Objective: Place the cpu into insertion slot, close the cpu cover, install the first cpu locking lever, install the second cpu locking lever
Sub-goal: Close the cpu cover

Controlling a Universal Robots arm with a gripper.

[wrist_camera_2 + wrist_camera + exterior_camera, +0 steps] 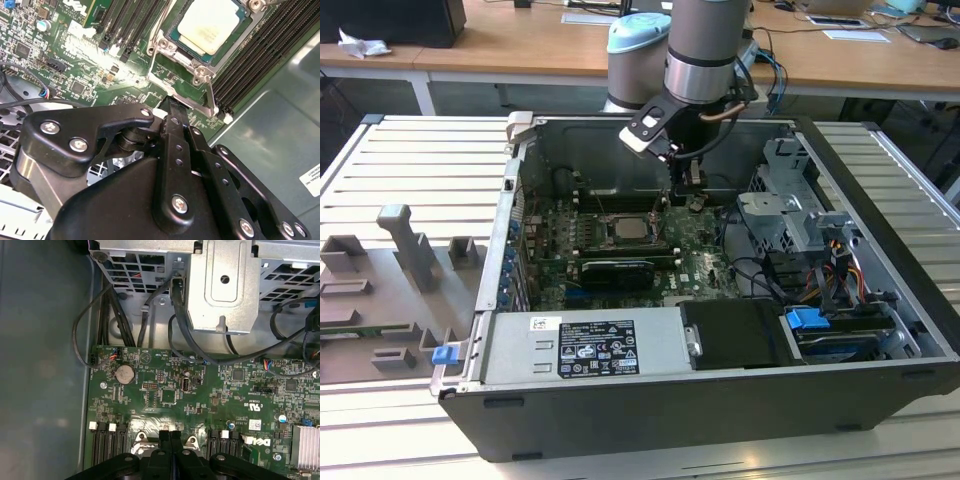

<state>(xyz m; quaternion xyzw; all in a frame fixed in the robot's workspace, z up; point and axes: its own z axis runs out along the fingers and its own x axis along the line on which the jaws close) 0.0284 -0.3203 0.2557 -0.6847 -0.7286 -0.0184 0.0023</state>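
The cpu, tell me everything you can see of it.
The cpu is a flat square chip with a pale silver-grey metal top and rounded corners. It lies level on the green motherboard between black memory slots, its top uncovered, with the silver cpu cover standing open beside it. The gripper is beside it, not touching.

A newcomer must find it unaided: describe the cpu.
Start at the open computer case and look down to the green motherboard on its floor. Between banks of long black memory slots sits the cpu, a flat square. Its pale silver top sets it apart from the dark slots beside it.
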